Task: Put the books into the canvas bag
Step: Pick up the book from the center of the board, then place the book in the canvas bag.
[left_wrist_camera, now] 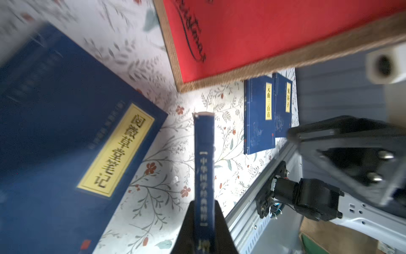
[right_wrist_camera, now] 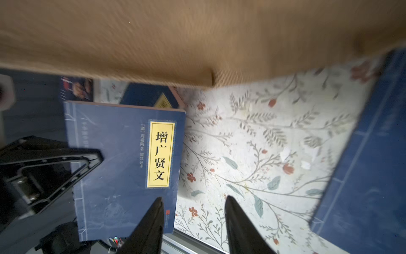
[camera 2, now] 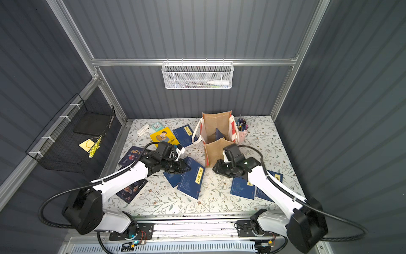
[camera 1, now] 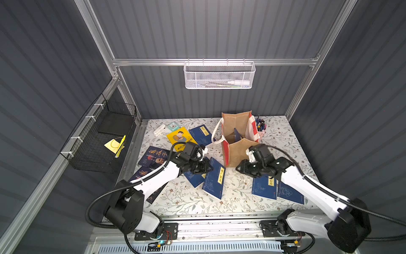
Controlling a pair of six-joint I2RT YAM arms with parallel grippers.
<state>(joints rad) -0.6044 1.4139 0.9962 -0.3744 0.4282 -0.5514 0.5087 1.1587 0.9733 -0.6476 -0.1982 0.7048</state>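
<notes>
Both top views look steeply down from high above the table's [camera 1: 230, 204] front edge toward the back wall [camera 1: 208, 33], far enough off to take in the whole table. The left wrist camera sits close to the table, sighting along a blue book's [left_wrist_camera: 204, 165] spine toward the bag [left_wrist_camera: 252, 33]. The right wrist camera, equally close, faces the same blue book [right_wrist_camera: 123, 165] and bag [right_wrist_camera: 175, 33].

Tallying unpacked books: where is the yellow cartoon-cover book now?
In a top view, the yellow book lies flat toward the table's far left, between the teal clock and a blue book.
</notes>
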